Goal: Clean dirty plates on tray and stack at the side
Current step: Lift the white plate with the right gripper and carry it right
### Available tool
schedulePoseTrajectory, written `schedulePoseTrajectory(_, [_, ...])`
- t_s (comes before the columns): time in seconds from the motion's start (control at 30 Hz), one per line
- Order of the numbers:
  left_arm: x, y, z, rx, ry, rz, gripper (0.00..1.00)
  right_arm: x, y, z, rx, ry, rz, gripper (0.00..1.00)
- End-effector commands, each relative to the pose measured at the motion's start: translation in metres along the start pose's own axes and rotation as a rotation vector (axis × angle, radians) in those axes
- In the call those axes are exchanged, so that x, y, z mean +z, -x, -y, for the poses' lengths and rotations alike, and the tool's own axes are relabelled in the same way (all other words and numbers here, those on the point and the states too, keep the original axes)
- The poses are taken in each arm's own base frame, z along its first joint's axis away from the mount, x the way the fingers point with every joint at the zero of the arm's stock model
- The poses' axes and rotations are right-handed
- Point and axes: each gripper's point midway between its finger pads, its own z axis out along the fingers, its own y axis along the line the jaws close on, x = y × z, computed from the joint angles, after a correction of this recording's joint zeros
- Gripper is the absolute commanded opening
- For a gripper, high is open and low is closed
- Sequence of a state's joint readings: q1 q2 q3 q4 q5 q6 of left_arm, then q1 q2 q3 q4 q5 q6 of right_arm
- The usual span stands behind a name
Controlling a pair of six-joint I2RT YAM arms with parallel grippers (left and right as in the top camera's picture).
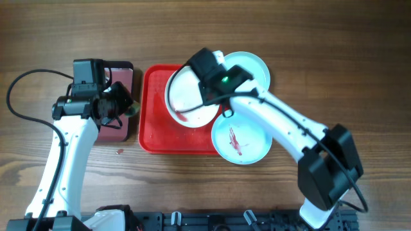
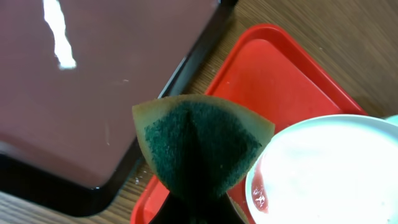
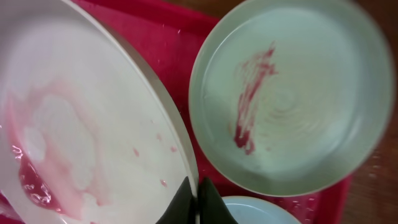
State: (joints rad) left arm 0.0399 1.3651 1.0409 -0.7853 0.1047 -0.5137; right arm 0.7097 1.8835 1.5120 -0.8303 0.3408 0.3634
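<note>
The green sponge (image 2: 200,146) sits squeezed in the left end effector (image 2: 198,210). The right end effector (image 3: 198,198) pinches the smeared white plate (image 3: 81,124). Nothing looks cleaned or stacked yet.

Red tray (image 1: 153,131) lies flat. White plate (image 1: 185,95) is tilted above it, with a watery pink-red smear at its low edge. Turquoise plate (image 1: 241,142) with a red streak overhangs the tray's lower-right corner in the overhead view. Second turquoise plate (image 1: 253,66) sits at the upper-right corner, partly hidden.
</note>
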Motion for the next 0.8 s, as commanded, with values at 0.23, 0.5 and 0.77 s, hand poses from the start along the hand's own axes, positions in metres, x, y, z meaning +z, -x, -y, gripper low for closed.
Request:
schedulePoseTrajectory(0.23, [0.002,-0.01,0.014,0.007,-0.083,-0.062,0.04,-0.092,0.032,0.0,-0.198,-0.493,0.39,0.04])
schedulePoseTrajectory(0.5, [0.002,-0.009,0.014,0.007,-0.083,-0.062,0.04,-0.114,0.04,0.009,-0.191,-0.628,0.478,0.04])
schedulePoseTrajectory(0.77, [0.002,-0.009,0.014,0.007,-0.083,-0.062,0.04,-0.142,0.047,0.014,-0.168,-0.762,0.583,0.04])
